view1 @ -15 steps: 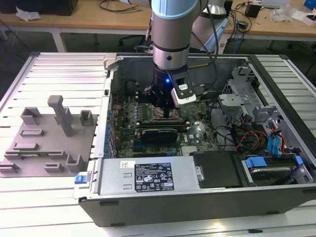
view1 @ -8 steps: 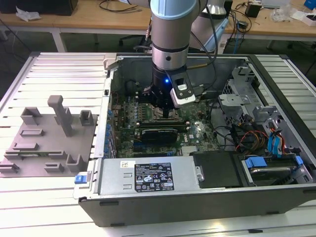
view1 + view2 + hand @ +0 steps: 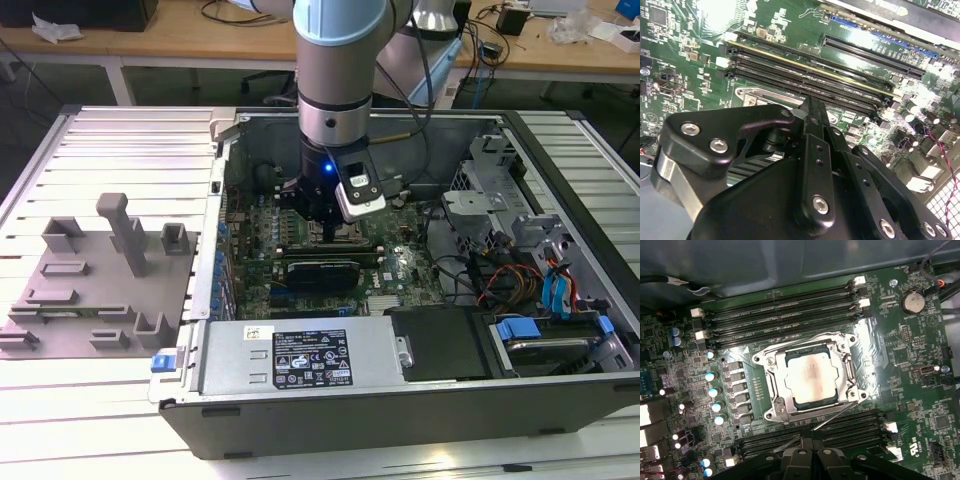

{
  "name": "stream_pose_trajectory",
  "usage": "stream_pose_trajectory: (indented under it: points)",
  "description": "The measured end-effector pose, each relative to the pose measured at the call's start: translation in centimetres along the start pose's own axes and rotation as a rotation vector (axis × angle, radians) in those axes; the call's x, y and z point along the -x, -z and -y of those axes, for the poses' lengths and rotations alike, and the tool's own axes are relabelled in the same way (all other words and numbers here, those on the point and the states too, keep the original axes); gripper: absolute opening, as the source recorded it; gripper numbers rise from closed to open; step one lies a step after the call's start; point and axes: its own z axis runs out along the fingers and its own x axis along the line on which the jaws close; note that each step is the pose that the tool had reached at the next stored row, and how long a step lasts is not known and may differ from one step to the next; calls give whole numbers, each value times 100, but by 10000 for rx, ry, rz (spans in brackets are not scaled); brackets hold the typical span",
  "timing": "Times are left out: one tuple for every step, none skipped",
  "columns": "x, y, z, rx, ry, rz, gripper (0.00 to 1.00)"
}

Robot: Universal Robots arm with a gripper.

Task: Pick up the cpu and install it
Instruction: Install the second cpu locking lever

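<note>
The cpu (image 3: 809, 376) lies flat in the socket frame (image 3: 771, 390) on the motherboard (image 3: 910, 370), its silvery top facing up in the first wrist view, seated squarely inside the metal rim (which reads as the chip already placed where it belongs). The gripper (image 3: 812, 450) hangs just above it inside the computer case (image 3: 420, 400); in the second wrist view its two fingers (image 3: 812, 125) meet at a closed tip with nothing between them, so it holds nothing. In the exterior view the arm (image 3: 335, 70) comes straight down over the middle of the board, a posture suited to working on the socket from above. Rows of memory slots (image 3: 785, 307) flank the socket on both sides. Farther off, toward the exterior view's left, grey fixture blocks (image 3: 100, 270) sit on the ribbed metal tabletop (image 3: 120, 140). Beyond, wooden desks (image 3: 180, 35) carry cables and clutter.
</note>
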Motion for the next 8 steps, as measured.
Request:
stream_pose_trajectory:
  points:
    - [-2, -1, 0, -1, 1, 0, 11]
    - [-2, -2, 0, -1, 1, 0, 11]
    - [-2, -2, 0, -1, 1, 0, 11]
    - [-2, -2, 0, 0, 1, 0, 11]
    - [-3, -2, 0, 0, 0, 0, 11]
    - [-2, -2, 0, 0, 1, 0, 11]
    - [-3, -2, 0, 0, 0, 0, 11]
    - [-3, -2, 0, 0, 0, 0, 11]
